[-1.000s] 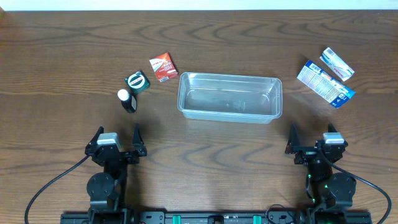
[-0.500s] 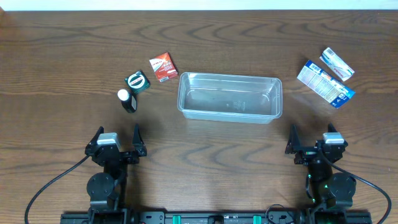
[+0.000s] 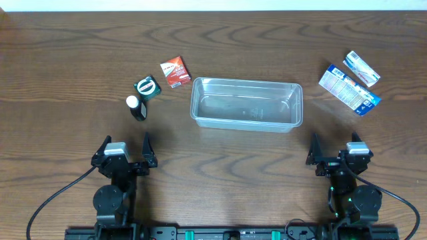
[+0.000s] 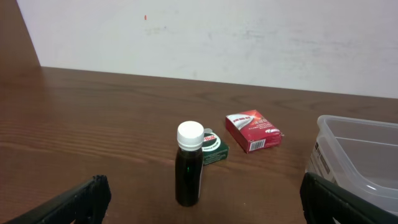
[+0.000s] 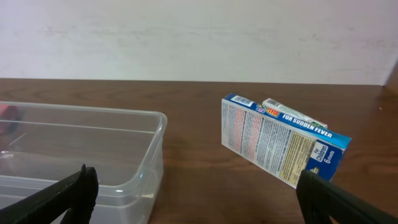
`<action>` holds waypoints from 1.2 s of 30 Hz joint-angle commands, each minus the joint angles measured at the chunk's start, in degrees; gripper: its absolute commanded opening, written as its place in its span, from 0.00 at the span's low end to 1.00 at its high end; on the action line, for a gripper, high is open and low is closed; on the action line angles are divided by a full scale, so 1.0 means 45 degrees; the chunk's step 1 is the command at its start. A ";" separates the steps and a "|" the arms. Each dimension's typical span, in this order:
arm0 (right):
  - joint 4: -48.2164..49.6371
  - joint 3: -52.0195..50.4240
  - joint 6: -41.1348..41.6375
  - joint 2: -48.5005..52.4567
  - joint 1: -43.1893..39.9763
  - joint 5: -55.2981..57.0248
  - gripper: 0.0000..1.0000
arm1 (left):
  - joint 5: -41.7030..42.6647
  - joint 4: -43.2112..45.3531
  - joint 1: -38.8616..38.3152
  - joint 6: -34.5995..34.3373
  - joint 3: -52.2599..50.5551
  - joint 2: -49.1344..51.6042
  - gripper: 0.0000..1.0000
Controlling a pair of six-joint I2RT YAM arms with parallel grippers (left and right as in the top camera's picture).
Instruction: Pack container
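Can read "FOR SUDDEN FEVER" in white along the upper edge of a blue box (image 5: 283, 146), well to the right of the container (image 3: 246, 103). Dense small print across its pale face, too fine to make out. Just behind that box, farther still from the container, a slim pale packet (image 3: 361, 69), print too small to read. Off the container's far left corner, a red packet (image 3: 175, 71) with white lettering, not legible. Farther left of the container, a green item (image 3: 147, 87) with a round white-rimmed label, wording unreadable. Next to it, toward the container's near side, a dark bottle (image 3: 137, 107) upright under a white cap, any label unreadable. On the container's left end wall, a small white sticker (image 4: 319, 160) with tiny print, seen from the left wrist.

Clear plastic, rectangular, rounded at the corners, rimmed all round, shallow, wood grain showing through its floor. Sits flat on the wooden table (image 3: 67, 53), long side across, between the red packet on one side and the blue box on the other.

Left gripper (image 3: 126, 143): spread wide, holding nothing, well short of the container's near left corner. Right gripper (image 3: 333, 142): likewise wide apart and empty, off the container's near right corner and apart from it.
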 commanded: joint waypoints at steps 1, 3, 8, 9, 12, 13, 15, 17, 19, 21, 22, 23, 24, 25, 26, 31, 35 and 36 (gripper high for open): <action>0.0015 -0.0087 -0.0160 -0.0117 0.0024 0.0078 0.99 | -0.0107 -0.0471 0.0078 0.0126 -0.0233 -0.0078 0.98; 0.0010 -0.0087 -0.0160 -0.0117 0.0024 0.0083 0.99 | -0.0107 -0.0471 0.0078 0.0126 -0.0233 -0.0078 0.98; 0.0010 -0.0087 -0.0155 -0.0117 0.0024 0.0073 0.99 | -0.0107 -0.0471 0.0078 0.0126 -0.0233 -0.0078 0.98; 0.0049 -0.0087 -0.0155 -0.0117 0.0024 0.0073 0.99 | -0.0107 -0.0471 0.0078 0.0126 -0.0233 -0.0078 0.98; 0.0092 -0.0087 -0.0034 -0.0117 0.0024 -0.0486 0.99 | -0.0107 -0.0471 0.0078 0.0126 -0.0233 -0.0078 0.98; 0.0083 -0.0087 -0.0034 -0.0117 0.0024 -0.0719 0.99 | -0.0107 -0.0471 0.0078 0.0126 -0.0233 -0.0078 0.98; 0.0092 -0.0073 -0.0053 -0.0092 0.0024 -0.1083 0.99 | -0.0107 -0.0471 0.0078 0.0126 -0.0233 -0.0078 0.98; 0.0087 -0.0034 -0.0053 -0.0083 0.0024 -0.1345 0.99 | -0.0107 -0.0471 0.0078 0.0126 -0.0233 -0.0078 0.98; -0.0044 0.0121 -0.0019 -0.0019 0.0024 -0.1477 0.99 | -0.0107 -0.0471 0.0078 0.0126 -0.0233 -0.0078 0.98; -0.0291 0.0447 -0.0010 0.0189 0.0024 -0.1467 0.99 | -0.0107 -0.0471 0.0078 0.0126 -0.0233 -0.0078 0.98; -0.0427 0.0695 -0.0010 0.0398 0.0019 -0.1452 0.99 | -0.0107 -0.0471 0.0078 0.0126 -0.0233 -0.0078 0.98; -0.0578 0.0952 -0.0015 0.0646 0.0005 -0.1447 0.99 | -0.0107 -0.0471 0.0078 0.0126 -0.0233 -0.0078 0.98; -0.0729 0.1248 -0.0015 0.0957 -0.0039 -0.1443 0.99 | -0.0107 -0.0471 0.0078 0.0126 -0.0233 -0.0078 0.98; -0.0894 0.1642 -0.0015 0.1418 -0.0112 -0.1433 0.99 | -0.0107 -0.0471 0.0078 0.0126 -0.0233 -0.0078 0.98; -0.1088 0.2089 -0.0015 0.1996 -0.0219 -0.1355 0.99 | -0.0107 -0.0471 0.0078 0.0126 -0.0233 -0.0078 0.98; -0.2118 0.5008 -0.0073 0.5887 -0.0908 -0.1418 0.99 | -0.0107 -0.0471 0.0078 0.0126 -0.0233 -0.0078 0.98; -0.3434 0.8310 -0.0733 0.9549 -0.1365 -0.1807 0.99 | -0.0107 -0.0471 0.0078 0.0126 -0.0233 -0.0078 0.98; -0.3842 0.9156 -0.0942 1.0355 -0.1447 -0.1841 0.99 | -0.0107 -0.0471 0.0078 0.0126 -0.0233 -0.0078 0.98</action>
